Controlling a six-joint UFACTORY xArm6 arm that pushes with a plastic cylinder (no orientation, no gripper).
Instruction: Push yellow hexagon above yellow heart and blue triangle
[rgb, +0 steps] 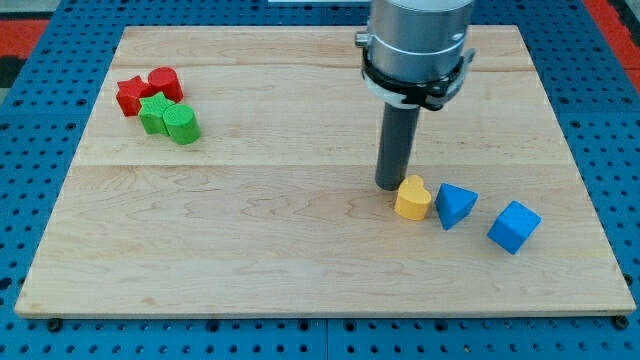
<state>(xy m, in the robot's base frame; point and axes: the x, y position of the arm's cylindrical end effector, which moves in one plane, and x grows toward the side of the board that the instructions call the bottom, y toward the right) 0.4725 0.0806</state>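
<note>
A yellow heart (412, 198) lies on the wooden board (300, 250), right of centre. A blue triangle (456, 205) sits just to its right, almost touching it. My tip (391, 186) rests on the board at the heart's upper left edge, touching or nearly touching it. No yellow hexagon shows anywhere in the view; the arm's body (415, 45) hides part of the board's top.
A blue cube (514, 226) lies right of the triangle. At the view's upper left sit a red star-like block (132, 96), a red block (165, 83), a green star-like block (153, 113) and a green cylinder (182, 124), all clustered together.
</note>
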